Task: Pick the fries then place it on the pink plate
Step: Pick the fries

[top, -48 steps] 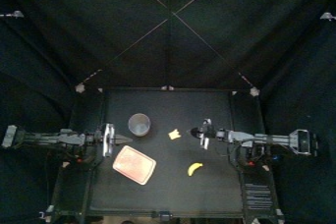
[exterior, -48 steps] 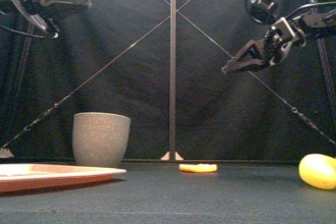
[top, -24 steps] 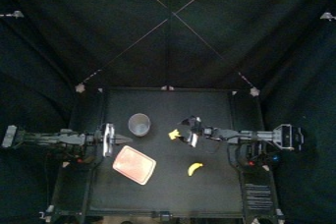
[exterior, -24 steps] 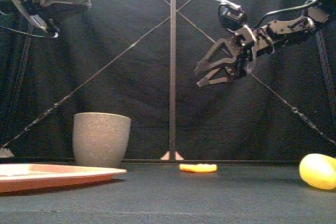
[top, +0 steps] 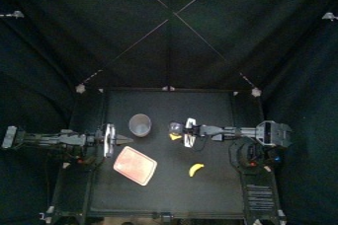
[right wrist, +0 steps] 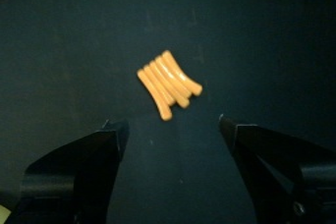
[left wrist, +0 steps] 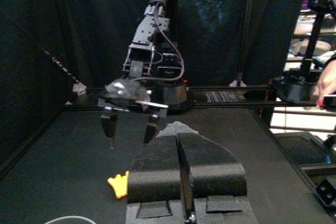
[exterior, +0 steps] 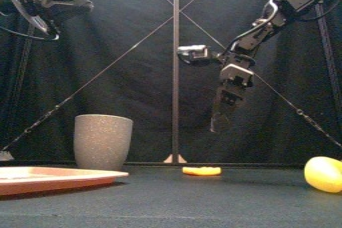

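Two risks. Right gripper (right wrist: 171, 122), jaws wide apart and holding nothing, hangs over fries (right wrist: 168, 84); fries lie flat on table (top: 211, 106), near middle, well apart from pink plate (top: 136, 165). Thin flat toy may slip from pinch, or tips strike table. Right wrist view shows fries in line between jaws; front view alone shows height left above them. Left gripper (left wrist: 182, 140) rests at left, jaws closed, empty.

A tall grey speckled cup (top: 140, 123) is standing upright on the black counter (top: 218, 194), toward the back and left of centre. A curved yellow toy (top: 196, 169) is lying well apart from it, nearer the front and right of centre.
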Motion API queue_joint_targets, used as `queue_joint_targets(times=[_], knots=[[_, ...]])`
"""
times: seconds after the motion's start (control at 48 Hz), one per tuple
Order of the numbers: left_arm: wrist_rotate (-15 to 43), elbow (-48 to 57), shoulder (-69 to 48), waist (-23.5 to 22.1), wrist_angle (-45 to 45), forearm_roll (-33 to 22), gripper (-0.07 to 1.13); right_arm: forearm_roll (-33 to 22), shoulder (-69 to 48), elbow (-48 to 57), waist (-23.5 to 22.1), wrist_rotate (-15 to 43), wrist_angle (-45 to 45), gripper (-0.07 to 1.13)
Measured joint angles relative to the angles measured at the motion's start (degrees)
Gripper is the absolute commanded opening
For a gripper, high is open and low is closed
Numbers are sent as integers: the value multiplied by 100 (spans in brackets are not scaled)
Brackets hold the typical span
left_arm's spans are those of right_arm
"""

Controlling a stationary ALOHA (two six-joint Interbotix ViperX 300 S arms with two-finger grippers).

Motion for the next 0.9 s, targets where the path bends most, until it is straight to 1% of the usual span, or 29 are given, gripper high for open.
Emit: queue_joint_targets(times=[0.062, 0.104, 0.146, 0.271, 0.438, 0.5, 0.646, 0.75, 0.896], knots=[[-9, -9, 0, 0, 0, 9, -1, -211, 272, -255, 9, -26, 431, 105], [0, 0, 0, 0, 0, 0, -1, -237, 422, -369, 9, -44, 624, 105], [0, 9, -9, 0, 0, 9, -1, -237, 598, -519, 9, -202, 844, 105], [-9, 35, 0, 9, 0, 0, -1, 70, 1081, -976, 9, -571, 1292, 105], [-9, 62, 0, 44, 0, 0, -1, 642, 1441, -1538, 9, -1310, 1336, 105], [0, 79, 0, 62, 0, 0, -1, 932, 1468, -1661, -18, -1635, 1318, 105], [0, 149, 0, 70, 0, 0, -1, 1397, 1521, -1793, -149, -2382, 1318, 105], [0, 158, 0, 88, 0, 0, -1, 1635, 1635, -1793, -308, -2936, 1371, 105], [0, 158, 0, 105, 0, 0, -1, 1758, 1802, -1793, -483, -3296, 1433, 105]])
